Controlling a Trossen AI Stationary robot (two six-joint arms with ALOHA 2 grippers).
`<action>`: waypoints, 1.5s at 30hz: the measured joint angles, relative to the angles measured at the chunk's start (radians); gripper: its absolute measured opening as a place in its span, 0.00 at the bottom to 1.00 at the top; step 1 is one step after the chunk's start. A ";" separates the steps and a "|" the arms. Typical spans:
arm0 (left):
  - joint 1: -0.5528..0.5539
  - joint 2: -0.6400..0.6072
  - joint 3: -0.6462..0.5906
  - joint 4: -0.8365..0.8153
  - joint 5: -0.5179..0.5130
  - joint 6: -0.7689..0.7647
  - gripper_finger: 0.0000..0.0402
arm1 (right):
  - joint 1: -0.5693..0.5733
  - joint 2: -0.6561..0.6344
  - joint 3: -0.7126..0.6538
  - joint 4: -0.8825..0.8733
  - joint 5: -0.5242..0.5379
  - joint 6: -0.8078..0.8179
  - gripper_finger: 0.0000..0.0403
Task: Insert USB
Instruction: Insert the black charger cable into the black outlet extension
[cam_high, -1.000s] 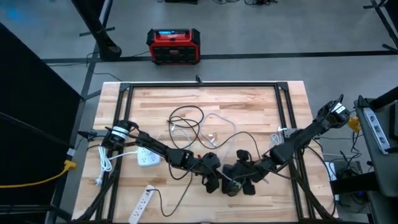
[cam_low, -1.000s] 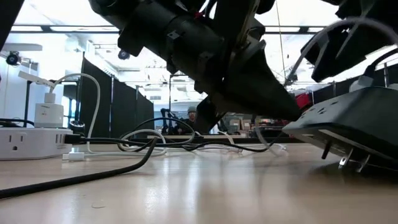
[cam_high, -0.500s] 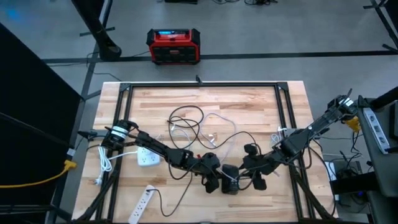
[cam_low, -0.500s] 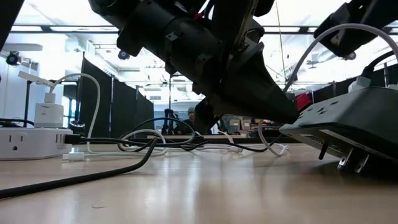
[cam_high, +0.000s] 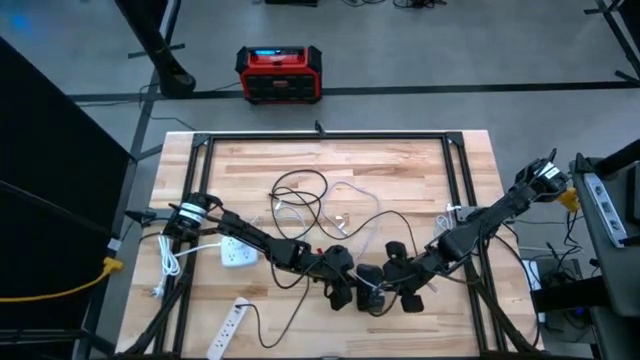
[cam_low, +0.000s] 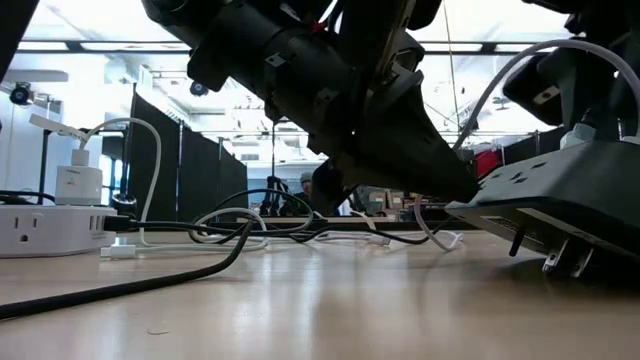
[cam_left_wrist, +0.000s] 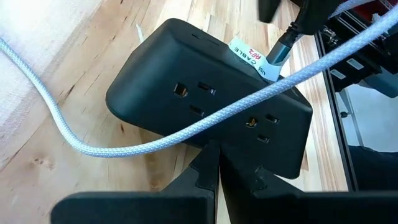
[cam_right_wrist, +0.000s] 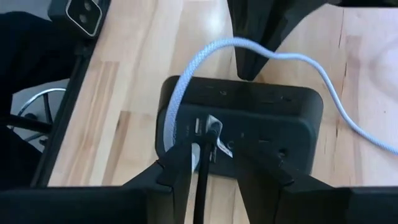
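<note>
The black power block (cam_high: 372, 296) is seen low in the centre of the high view, on the wooden table (cam_high: 400, 170). It is pinned by the closed left gripper (cam_high: 345, 290), set against its side. A white braided cable (cam_right_wrist: 273, 59) (looped over the block) is being taken hold of at its plug by the right gripper (cam_right_wrist: 205, 152), fingers still closing on it at the block's ports.

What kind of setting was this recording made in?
Most likely a robotics lab or workshop. A butcher-block wooden table in a black metal frame stands on a grey concrete floor, a red and black portable unit sits behind it, and black partition panels line the room beyond.
</note>
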 joint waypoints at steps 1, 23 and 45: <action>0.000 0.000 0.000 0.000 0.000 0.000 0.00 | 0.000 -0.001 0.000 0.009 0.000 0.000 0.26; 0.000 0.001 -0.001 0.016 0.000 0.004 0.00 | 0.000 0.042 0.002 0.053 0.008 0.007 0.00; 0.001 -0.017 -0.002 0.027 -0.026 0.004 0.00 | -0.019 0.034 -0.003 0.067 -0.022 0.057 0.00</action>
